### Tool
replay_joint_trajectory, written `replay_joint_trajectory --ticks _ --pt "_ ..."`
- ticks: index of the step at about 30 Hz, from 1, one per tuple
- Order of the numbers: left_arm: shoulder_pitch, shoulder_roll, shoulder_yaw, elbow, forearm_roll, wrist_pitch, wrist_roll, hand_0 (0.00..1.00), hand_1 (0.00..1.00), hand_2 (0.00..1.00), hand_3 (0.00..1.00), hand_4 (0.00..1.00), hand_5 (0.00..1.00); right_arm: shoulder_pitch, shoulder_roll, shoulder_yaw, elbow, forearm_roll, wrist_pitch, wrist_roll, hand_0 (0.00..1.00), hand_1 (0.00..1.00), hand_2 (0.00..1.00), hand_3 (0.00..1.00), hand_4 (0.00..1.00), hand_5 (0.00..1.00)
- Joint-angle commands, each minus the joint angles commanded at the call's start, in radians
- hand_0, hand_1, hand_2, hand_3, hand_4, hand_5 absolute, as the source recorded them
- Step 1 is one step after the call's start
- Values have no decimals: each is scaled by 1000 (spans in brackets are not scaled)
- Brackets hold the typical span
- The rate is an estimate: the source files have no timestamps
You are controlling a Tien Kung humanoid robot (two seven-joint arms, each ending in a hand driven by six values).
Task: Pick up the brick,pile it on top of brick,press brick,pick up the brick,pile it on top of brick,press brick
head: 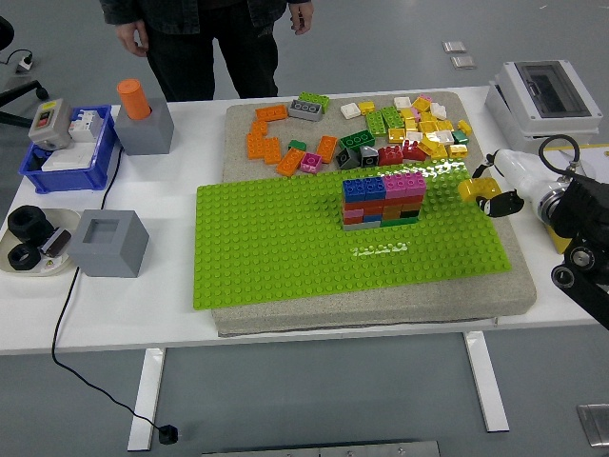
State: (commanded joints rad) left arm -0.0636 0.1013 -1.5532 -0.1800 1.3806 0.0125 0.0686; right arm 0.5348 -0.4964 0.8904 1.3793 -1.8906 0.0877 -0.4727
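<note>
Starting at the left edge of the smooth white table (285, 314): shallow round dish holding black ring-shaped parts (29, 243), blue plastic bin with a grey switch box (57, 143), hollow grey cube (109, 243), second grey cube carrying an orange cylinder (143, 119). Behind, at the far side, person in dark clothing (205, 38), standing, arms hanging, hands clear of the table.

Centred on a coarse beige foam mat (371, 309): studded bright-green plastic baseplate (276, 248), flat, rectangular, glossy. Near its far middle, stacked block of bricks (383, 200), blue and pink on top, red, orange, green and grey layers beneath, upright and square-edged. Beyond the baseplate's far edge, loose orange bricks (285, 143) at left and a heap of mixed green, yellow, white and red bricks (409, 129) at right.

Right of the stack, well apart from it: small yellow brick (475, 189), grasped in the fingertips of the right hand (495, 190), white and black fingers closed narrowly around it, over the baseplate's right edge. Black right arm entering from the right side. Left arm out of view.

Open green studs wide across the left and near portions of the baseplate; clear band between stack and held brick. At far right, grey-lidded white plastic enclosure (542, 100) near the table's corner.
</note>
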Motion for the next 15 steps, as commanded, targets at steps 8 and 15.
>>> replay_joint_trajectory --ticks 8,15 --pt "1 1 -1 0 1 0 2 629 587 553 581 616 281 80 14 -70 62 1 13 -15 897 837 852 541 627 93" --pt "-3 4 -2 0 5 -1 2 629 587 553 580 616 281 158 79 -150 58 -3 23 -21 904 840 855 541 636 91"
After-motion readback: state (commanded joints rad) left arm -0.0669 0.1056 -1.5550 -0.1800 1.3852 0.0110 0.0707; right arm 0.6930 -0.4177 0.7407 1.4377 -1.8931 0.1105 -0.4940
